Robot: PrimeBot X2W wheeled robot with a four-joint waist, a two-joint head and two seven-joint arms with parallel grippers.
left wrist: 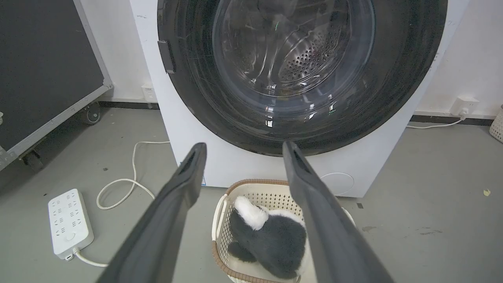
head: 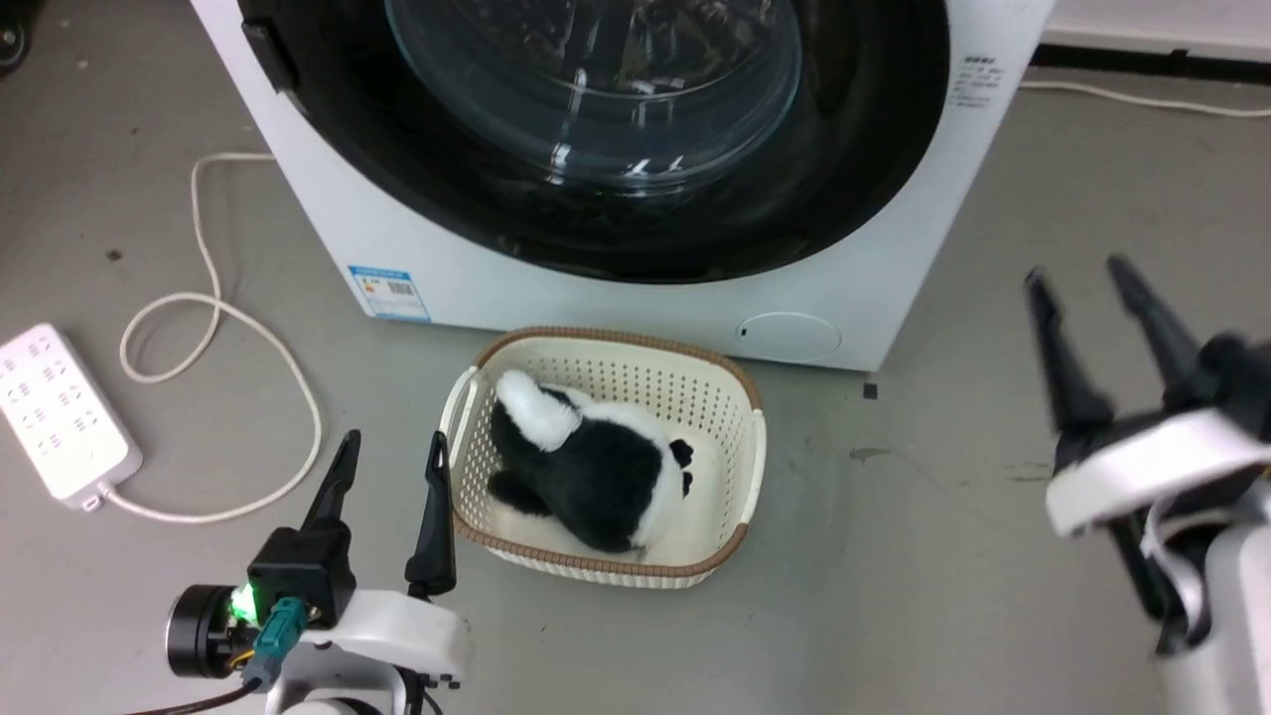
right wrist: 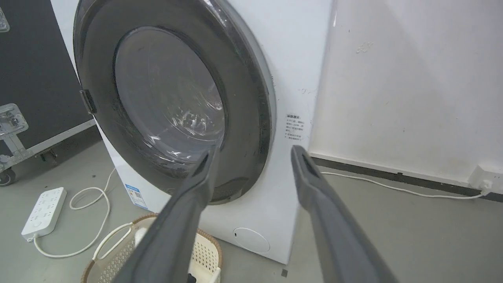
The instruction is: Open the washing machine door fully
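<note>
The washing machine door is a large round glossy black door with a clear bulging glass window, lying flat against the white machine front. The same door faces the left wrist view and the door shows at an angle in the right wrist view, a small dark handle tab on its left edge. My left gripper is open at the lower left, beside the basket. My right gripper is open at the right, over bare floor, well clear of the machine. Both hold nothing.
A cream basket with a black and white plush toy stands on the floor right before the machine. A white power strip and its looping cord lie at the left. A small round white flap sits low on the machine.
</note>
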